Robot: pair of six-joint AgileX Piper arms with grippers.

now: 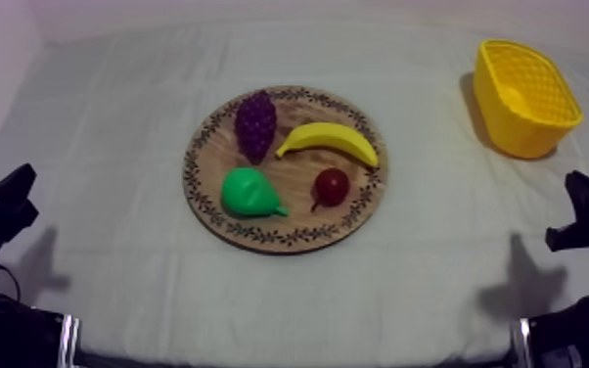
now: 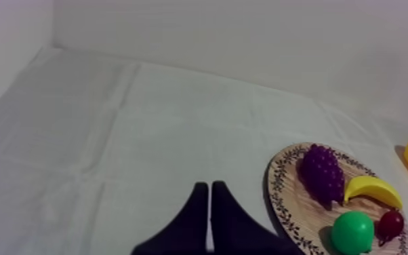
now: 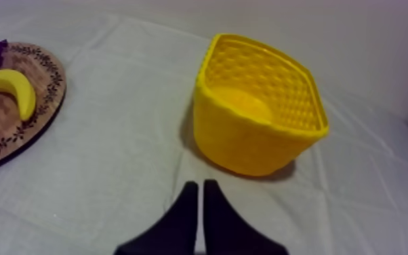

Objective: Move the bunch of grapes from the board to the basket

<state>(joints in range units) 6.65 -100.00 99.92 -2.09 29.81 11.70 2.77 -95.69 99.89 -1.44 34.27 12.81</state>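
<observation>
A purple bunch of grapes [image 1: 255, 123] lies on the far left part of the round wooden board [image 1: 289, 230], apart from both arms. The yellow basket [image 1: 524, 96] stands at the far right, with nothing in it. My left gripper [image 1: 13, 186] hovers above the table at the left edge; in the left wrist view its fingers [image 2: 209, 203] lie together as a narrow wedge, left of the grapes [image 2: 322, 172] and board [image 2: 289, 203]. My right gripper [image 1: 580, 191] hovers above the table at the right edge; in the right wrist view it [image 3: 200, 193] is shut on nothing, just short of the basket [image 3: 257, 108].
On the board with the grapes lie a yellow banana [image 1: 330, 139], a green pear [image 1: 249, 192] and a small red fruit [image 1: 331, 186]. Grey-white cloth [image 1: 113, 127] covers the table between board and basket and in front of both grippers.
</observation>
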